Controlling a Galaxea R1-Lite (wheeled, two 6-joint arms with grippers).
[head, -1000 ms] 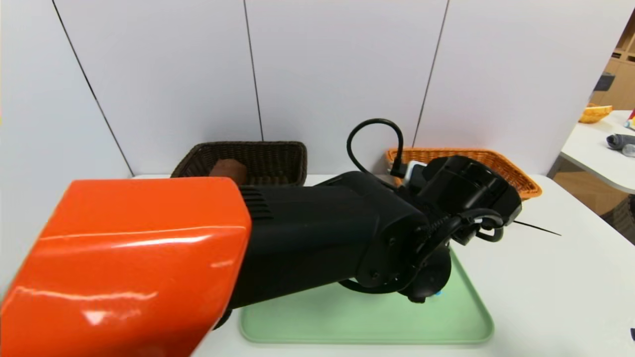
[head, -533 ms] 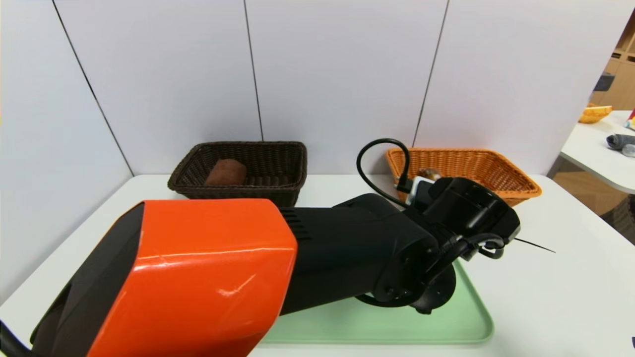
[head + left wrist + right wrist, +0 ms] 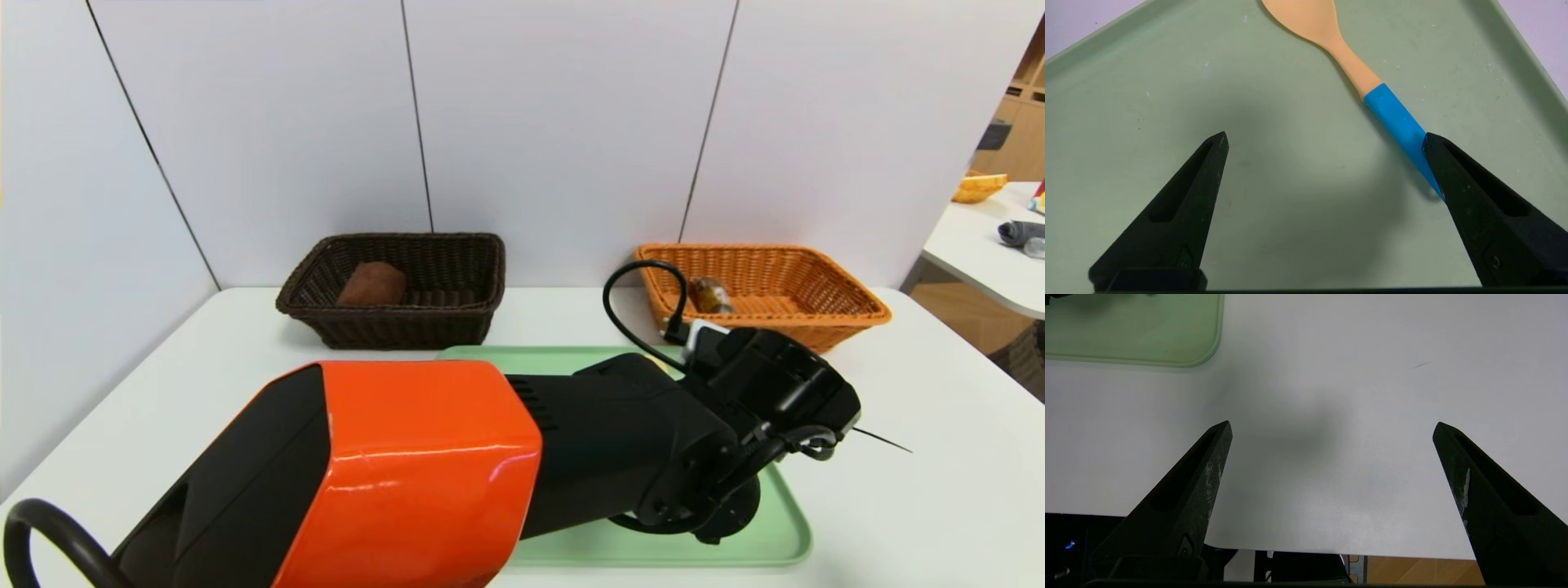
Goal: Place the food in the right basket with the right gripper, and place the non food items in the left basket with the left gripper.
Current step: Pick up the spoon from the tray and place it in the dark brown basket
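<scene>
We have 2 baskets at the back of the white table [image 3: 922, 392], 1 dark and 1 orange. In the dark brown basket [image 3: 400, 327], on the left, lies the brown towel roll [image 3: 373, 284], toward that basket's left side. In the orange basket [image 3: 816, 314], on the right, we see the food packet [image 3: 711, 296] in shiny wrap, near the basket's left end.

Green tray [image 3: 653, 549] lies flat on the table, in front of the baskets. Our left arm [image 3: 424, 465], orange-shelled, reaches across it toward the right and hides much of it.

Left gripper [image 3: 1326, 139]: over the tray, 2 black fingers spread wide, nothing pinched between them. The spoon [image 3: 1392, 110] lies on the tray, pale bowl and blue handle; 1 fingertip overlaps the handle in our wrist view. Whether they touch, we cannot tell.

Right gripper [image 3: 1333, 430]: parked above the table near its front edge, just off a corner of the tray, 2 fingers spread wide and empty. Wooden floor [image 3: 1412, 571] shows beyond the table edge.
</scene>
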